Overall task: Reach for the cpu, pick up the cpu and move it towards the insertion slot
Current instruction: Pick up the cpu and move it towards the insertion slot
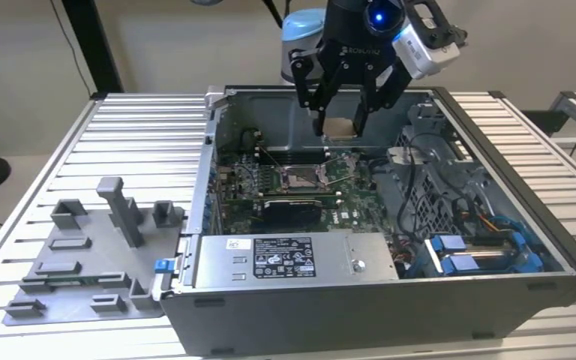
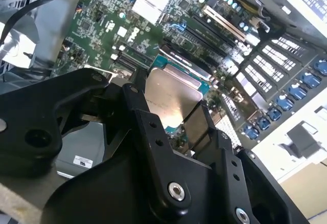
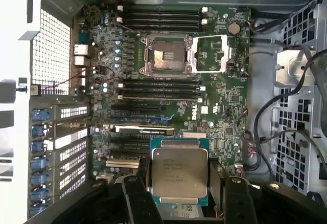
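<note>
My gripper [image 1: 340, 124] hangs over the open computer case [image 1: 528, 225], shut on the cpu [image 1: 341, 128]. In both wrist views the cpu [image 3: 179, 175] [image 2: 171, 98] is a silvery square chip with a green rim, clamped by its two edges between black fingers [image 3: 134, 196]. The insertion slot [image 3: 166, 56] lies open on the green board, a shiny frame around a tan centre with its lid folded aside. In the exterior view the insertion slot [image 1: 301, 177] sits below the cpu and a little toward that view's left, well apart from it.
Memory and expansion slots [image 3: 153, 88] flank the socket. Cables [image 3: 286, 111] and a metal cage line one side of the case. A power supply [image 1: 288, 259] and blue-tabbed drive bay [image 1: 468, 251] fill the front. A grey plate with blocks [image 1: 88, 255] lies on the ribbed table [image 1: 138, 135].
</note>
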You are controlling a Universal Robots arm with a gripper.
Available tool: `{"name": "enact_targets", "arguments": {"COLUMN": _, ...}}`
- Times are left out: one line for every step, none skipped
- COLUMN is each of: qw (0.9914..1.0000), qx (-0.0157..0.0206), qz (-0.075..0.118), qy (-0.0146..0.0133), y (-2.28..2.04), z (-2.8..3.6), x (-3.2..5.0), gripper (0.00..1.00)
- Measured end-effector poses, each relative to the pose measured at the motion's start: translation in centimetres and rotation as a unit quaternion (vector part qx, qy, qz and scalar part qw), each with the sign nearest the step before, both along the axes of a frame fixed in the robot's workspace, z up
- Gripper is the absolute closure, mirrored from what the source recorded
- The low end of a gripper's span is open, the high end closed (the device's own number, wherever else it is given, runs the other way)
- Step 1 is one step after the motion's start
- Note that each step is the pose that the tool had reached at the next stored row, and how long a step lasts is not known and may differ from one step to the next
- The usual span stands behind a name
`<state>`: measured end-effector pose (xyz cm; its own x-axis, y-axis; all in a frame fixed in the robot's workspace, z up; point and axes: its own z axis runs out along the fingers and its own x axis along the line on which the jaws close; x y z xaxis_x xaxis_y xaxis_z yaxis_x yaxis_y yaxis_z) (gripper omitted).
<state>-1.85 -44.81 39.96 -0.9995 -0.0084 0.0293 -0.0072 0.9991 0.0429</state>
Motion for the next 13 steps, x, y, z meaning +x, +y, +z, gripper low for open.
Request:
{"name": "enact_targets", "arguments": {"qw": 1.0, "qx": 0.0001, "qz": 0.0, "qy": 0.0, "y": 0.39, "z": -0.05, "x": 0.0, "gripper": 1.0}}
{"name": "enact_targets", "arguments": {"qw": 1.0, "qx": 0.0, "qz": 0.0, "qy": 0.0, "y": 0.83, "z": -0.08, "x": 0.0, "gripper": 1.0}}
{"name": "enact_targets", "arguments": {"qw": 1.0, "qx": 0.0, "qz": 0.0, "qy": 0.0, "y": 1.23, "z": -0.13, "x": 0.0, "gripper": 1.0}}
{"name": "enact_targets", "arguments": {"qw": 1.0, "qx": 0.0, "qz": 0.0, "qy": 0.0, "y": 1.62, "z": -0.18, "x": 0.0, "gripper": 1.0}}
{"name": "enact_targets", "arguments": {"qw": 1.0, "qx": 0.0, "qz": 0.0, "qy": 0.0, "y": 2.06, "z": -0.22, "x": 0.0, "gripper": 1.0}}
{"name": "enact_targets", "arguments": {"qw": 1.0, "qx": -0.0001, "qz": 0.0, "qy": 0.0, "y": 2.53, "z": -0.27, "x": 0.0, "gripper": 1.0}}
{"name": "enact_targets", "arguments": {"qw": 1.0, "qx": 0.0, "qz": 0.0, "qy": 0.0, "y": 2.96, "z": -0.32, "x": 0.0, "gripper": 1.0}}
{"name": "enact_targets", "arguments": {"qw": 1.0, "qx": -0.0001, "qz": 0.0, "qy": 0.0001, "y": 3.41, "z": -0.37, "x": 0.0, "gripper": 1.0}}
{"name": "enact_targets", "arguments": {"qw": 1.0, "qx": 0.0, "qz": 0.0, "qy": 0.0, "y": 3.88, "z": -0.42, "x": 0.0, "gripper": 1.0}}
{"name": "enact_targets", "arguments": {"qw": 1.0, "qx": 0.0, "qz": 0.0, "qy": 0.0, "y": 4.34, "z": -0.48, "x": 0.0, "gripper": 1.0}}
{"name": "enact_targets", "arguments": {"qw": 1.0, "qx": -0.0001, "qz": 0.0, "qy": 0.0, "y": 4.79, "z": -0.53, "x": 0.0, "gripper": 1.0}}
{"name": "enact_targets", "arguments": {"qw": 1.0, "qx": 0.0, "qz": 0.0, "qy": 0.0, "y": 5.25, "z": -0.6, "x": 0.0, "gripper": 1.0}}
{"name": "enact_targets", "arguments": {"qw": 1.0, "qx": 0.0, "qz": 0.0, "qy": 0.0, "y": 5.72, "z": -0.68, "x": 0.0, "gripper": 1.0}}
